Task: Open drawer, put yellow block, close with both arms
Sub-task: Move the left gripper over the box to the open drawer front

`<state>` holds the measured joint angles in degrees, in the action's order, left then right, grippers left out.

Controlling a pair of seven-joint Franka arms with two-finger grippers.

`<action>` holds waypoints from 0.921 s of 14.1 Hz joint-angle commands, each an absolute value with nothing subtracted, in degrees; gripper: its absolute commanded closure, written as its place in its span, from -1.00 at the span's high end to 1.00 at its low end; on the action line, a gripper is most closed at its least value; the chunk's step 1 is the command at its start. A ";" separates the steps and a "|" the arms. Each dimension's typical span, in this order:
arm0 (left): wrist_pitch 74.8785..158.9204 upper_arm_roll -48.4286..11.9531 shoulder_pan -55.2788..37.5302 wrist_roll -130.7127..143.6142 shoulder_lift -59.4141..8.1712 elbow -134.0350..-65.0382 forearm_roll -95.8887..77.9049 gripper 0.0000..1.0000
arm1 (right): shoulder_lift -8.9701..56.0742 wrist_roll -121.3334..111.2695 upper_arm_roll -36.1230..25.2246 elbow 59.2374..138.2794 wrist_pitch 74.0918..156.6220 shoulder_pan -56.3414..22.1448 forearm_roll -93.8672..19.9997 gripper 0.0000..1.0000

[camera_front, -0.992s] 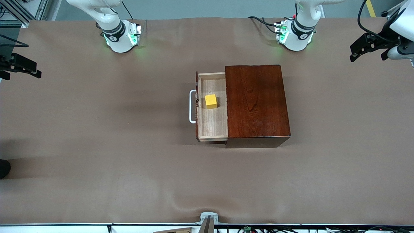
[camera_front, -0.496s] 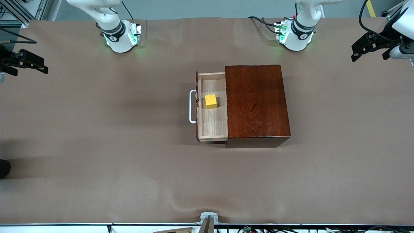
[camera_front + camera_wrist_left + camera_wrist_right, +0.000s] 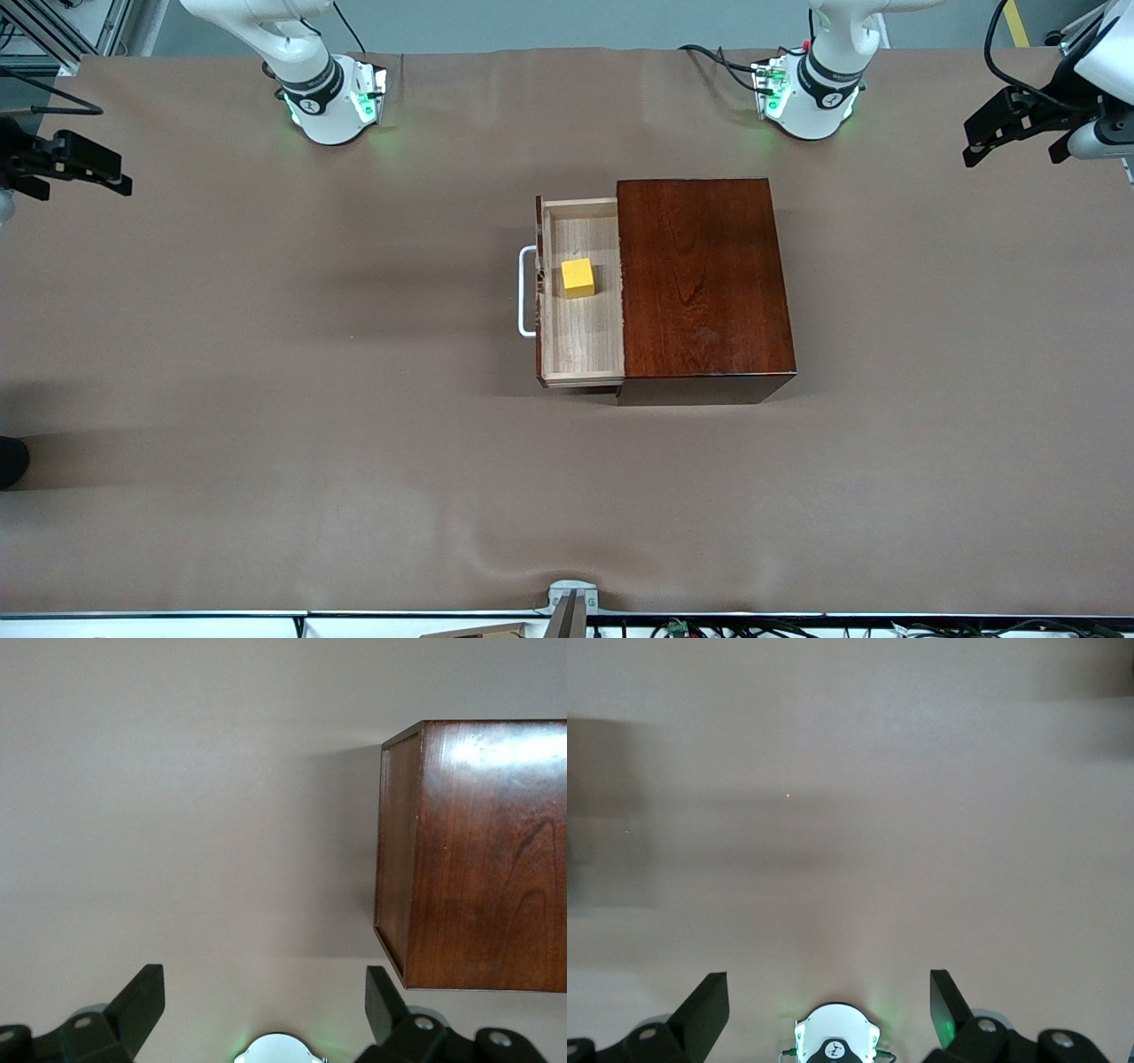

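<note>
Yellow block (image 3: 578,277) in open drawer (image 3: 580,346); left gripper (image 3: 1010,133), right gripper (image 3: 75,164) wide, empty, at table ends. Next: push shut.

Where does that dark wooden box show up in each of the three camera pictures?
Front view: the dark wooden box sits mid-table, its drawer pulled open with the yellow block in it.
Left wrist view: the box fills one side of the picture, past the open left gripper; drawer not seen.
Right wrist view: not in it; only the brown table and the open right gripper.
Shared landmark: the brown table surface.
</note>
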<state>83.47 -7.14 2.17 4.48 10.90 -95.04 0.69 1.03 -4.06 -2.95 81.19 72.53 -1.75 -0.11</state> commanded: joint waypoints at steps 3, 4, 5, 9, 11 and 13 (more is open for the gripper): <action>83.32 -7.47 3.16 2.99 10.46 -93.52 -1.05 1.00 | -1.15 -5.10 -3.60 82.18 74.36 -1.94 0.97 1.00; 83.23 -7.82 2.73 3.51 9.50 -92.56 -1.40 1.00 | -0.97 -5.27 -3.60 81.92 74.36 -1.85 0.97 1.00; 83.15 -8.26 2.03 3.86 8.10 -91.59 -2.97 1.00 | -0.97 -5.80 -3.60 81.57 74.36 -1.93 1.14 1.00; 83.23 -16.75 -2.88 16.02 -0.41 -85.98 -5.45 1.00 | -0.97 -5.98 -3.52 81.47 74.79 -2.37 1.14 1.00; 84.54 -21.43 -7.71 30.86 -8.57 -80.63 -5.10 1.00 | -0.97 -5.89 -3.52 81.47 74.88 -2.37 0.97 1.00; 88.05 -21.27 -16.48 43.97 -16.75 -74.65 -2.30 1.00 | -0.97 -5.89 -3.52 81.47 74.97 -2.20 0.79 1.00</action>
